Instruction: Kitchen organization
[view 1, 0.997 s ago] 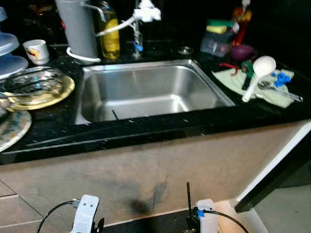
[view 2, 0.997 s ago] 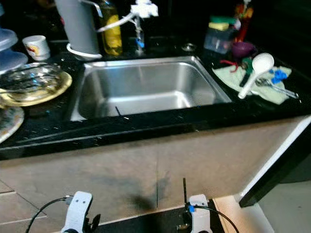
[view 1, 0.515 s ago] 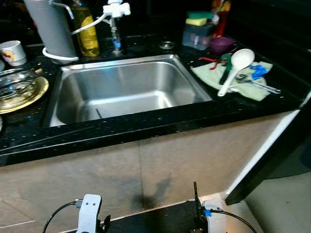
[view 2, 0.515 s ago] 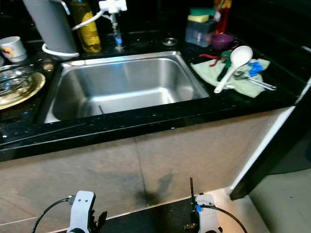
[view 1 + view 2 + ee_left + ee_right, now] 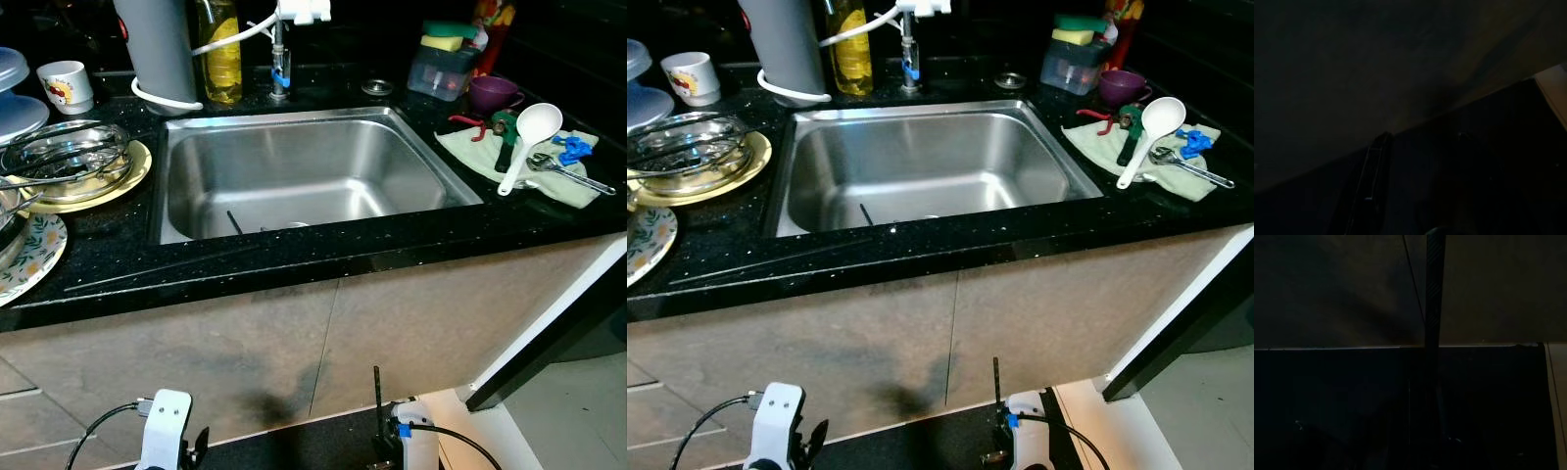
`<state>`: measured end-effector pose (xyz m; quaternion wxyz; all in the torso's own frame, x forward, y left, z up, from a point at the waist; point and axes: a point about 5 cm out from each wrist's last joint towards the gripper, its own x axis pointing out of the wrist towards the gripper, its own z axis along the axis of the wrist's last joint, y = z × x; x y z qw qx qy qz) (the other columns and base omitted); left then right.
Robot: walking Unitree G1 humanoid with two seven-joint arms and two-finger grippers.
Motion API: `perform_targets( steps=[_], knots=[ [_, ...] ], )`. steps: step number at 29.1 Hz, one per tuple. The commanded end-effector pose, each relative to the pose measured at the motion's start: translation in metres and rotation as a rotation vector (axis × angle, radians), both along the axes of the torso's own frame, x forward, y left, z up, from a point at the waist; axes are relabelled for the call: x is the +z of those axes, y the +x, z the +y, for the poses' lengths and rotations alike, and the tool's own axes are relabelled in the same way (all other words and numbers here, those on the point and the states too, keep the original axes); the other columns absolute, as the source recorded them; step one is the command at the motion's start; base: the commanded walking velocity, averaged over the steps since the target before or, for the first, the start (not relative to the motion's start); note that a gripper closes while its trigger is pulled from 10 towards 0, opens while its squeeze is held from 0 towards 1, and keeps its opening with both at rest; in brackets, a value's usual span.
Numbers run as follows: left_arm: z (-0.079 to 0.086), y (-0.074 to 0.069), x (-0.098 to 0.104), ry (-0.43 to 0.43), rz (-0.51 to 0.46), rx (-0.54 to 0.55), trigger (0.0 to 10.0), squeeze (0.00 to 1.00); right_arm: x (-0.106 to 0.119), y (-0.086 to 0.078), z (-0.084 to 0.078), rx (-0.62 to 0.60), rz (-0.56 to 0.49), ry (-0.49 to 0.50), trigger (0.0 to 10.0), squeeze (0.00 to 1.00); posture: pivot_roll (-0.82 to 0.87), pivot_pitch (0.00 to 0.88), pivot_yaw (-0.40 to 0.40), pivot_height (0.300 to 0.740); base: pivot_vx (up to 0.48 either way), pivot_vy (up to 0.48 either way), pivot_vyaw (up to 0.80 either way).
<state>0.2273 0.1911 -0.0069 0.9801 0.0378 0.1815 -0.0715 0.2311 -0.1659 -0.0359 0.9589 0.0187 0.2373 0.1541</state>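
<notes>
Right hand low at the cabinet, white ladle far above on counter.

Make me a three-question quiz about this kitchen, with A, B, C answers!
1. Where does the white ladle lie?
A. in the sink
B. on the green cloth
C. on the floor

2. What colour is the small bowl near the sponge tub?
A. purple
B. orange
C. white

3. How does the steel sink look?
A. full of plates
B. brimming with suds
C. nearly empty

Answers: 1 B, it rests on the cloth right of the sink. 2 A, it shows purple. 3 C, its bare steel bottom shows.
</notes>
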Motion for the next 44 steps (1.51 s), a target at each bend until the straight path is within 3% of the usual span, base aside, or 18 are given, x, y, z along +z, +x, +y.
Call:
perform_targets(
  steps=[1,2,5,6,8,13,15,16,17,20,24,25,26,28,32,35,37,44],
  knots=[
    [0.002,-0.009,0.003,0.034,-0.016,-0.073,10.0,0.00,0.002,-0.005,0.002,0.085,-0.022,0.022,10.0,0.00,-0.06,0.150,-0.019,0.740,0.000,0.000,0.00],
    [0.002,-0.009,0.003,0.034,-0.016,-0.073,10.0,0.00,0.002,-0.005,0.002,0.085,-0.022,0.022,10.0,0.00,-0.06,0.150,-0.019,0.740,0.000,0.000,0.00],
    [0.000,-0.023,0.023,-0.018,-0.081,-0.258,10.0,0.00,0.029,-0.002,0.011,0.337,-0.114,0.162,10.0,0.00,-0.06,0.153,-0.020,0.740,0.000,0.000,0.00],
    [0.000,-0.023,0.023,-0.018,-0.081,-0.258,10.0,0.00,0.029,-0.002,0.011,0.337,-0.114,0.162,10.0,0.00,-0.06,0.153,-0.020,0.740,0.000,0.000,0.00],
    [-0.010,-0.032,0.054,-0.067,-0.145,-0.457,10.0,0.00,0.069,-0.002,0.016,0.558,-0.179,0.313,10.0,0.00,-0.06,0.154,-0.020,0.740,0.000,0.000,0.00],
    [-0.012,-0.031,0.065,-0.077,-0.167,-0.499,10.0,0.00,0.088,0.001,0.016,0.606,-0.210,0.373,10.0,0.00,-0.06,0.155,-0.021,0.740,0.000,0.000,0.00],
    [-0.016,-0.023,0.090,-0.102,-0.225,-0.545,10.0,0.00,0.124,0.011,0.018,0.665,-0.290,0.489,10.0,0.00,-0.05,0.154,-0.024,0.740,0.000,0.000,0.00],
    [-0.016,-0.023,0.090,-0.102,-0.225,-0.545,10.0,0.00,0.124,0.011,0.018,0.665,-0.290,0.489,10.0,0.00,-0.05,0.154,-0.024,0.740,0.000,0.000,0.00],
    [-0.019,-0.018,0.104,-0.103,-0.261,-0.570,10.0,0.00,0.144,0.016,0.019,0.693,-0.345,0.539,10.0,0.00,-0.05,0.153,-0.025,0.740,0.000,0.000,0.00],
    [-0.024,-0.006,0.126,-0.108,-0.328,-0.583,10.0,0.00,0.177,0.033,0.020,0.660,-0.489,0.588,10.0,0.00,-0.05,0.151,-0.023,0.740,0.000,0.000,0.00],
    [-0.025,-0.001,0.139,-0.117,-0.364,-0.581,10.0,0.00,0.192,0.038,0.019,0.636,-0.542,0.621,10.0,0.00,-0.05,0.150,-0.023,0.740,0.000,0.000,0.00],
    [-0.029,0.014,0.166,-0.141,-0.447,-0.558,10.0,0.00,0.222,0.050,0.012,0.552,-0.651,0.680,10.0,0.00,-0.05,0.149,-0.022,0.740,0.000,0.000,0.00],
    [-0.029,0.014,0.166,-0.141,-0.447,-0.558,10.0,0.00,0.222,0.050,0.012,0.552,-0.651,0.680,10.0,0.00,-0.05,0.149,-0.022,0.740,0.000,0.000,0.00],
    [-0.033,0.024,0.189,-0.163,-0.522,-0.547,10.0,0.00,0.244,0.058,0.006,0.488,-0.729,0.732,10.0,0.00,-0.05,0.151,-0.021,0.740,0.000,0.000,0.00],
    [-0.035,0.029,0.203,-0.177,-0.564,-0.541,10.0,0.00,0.254,0.061,0.001,0.454,-0.757,0.760,10.0,0.00,-0.05,0.152,-0.023,0.740,0.000,0.000,0.00],
    [-0.037,0.040,0.235,-0.193,-0.651,-0.528,10.0,0.00,0.272,0.069,-0.007,0.379,-0.805,0.768,10.0,0.00,-0.05,0.152,-0.024,0.740,0.000,0.000,0.00],
    [-0.038,0.042,0.241,-0.199,-0.661,-0.525,10.0,0.00,0.276,0.070,-0.009,0.359,-0.816,0.764,10.0,0.00,-0.05,0.152,-0.024,0.740,0.000,0.000,0.00],
    [-0.037,0.058,0.282,-0.200,-0.747,-0.454,10.0,0.00,0.315,0.086,-0.024,0.154,-0.946,0.799,10.0,0.00,-0.05,0.151,-0.024,0.740,0.000,0.000,0.00]
  ],
)
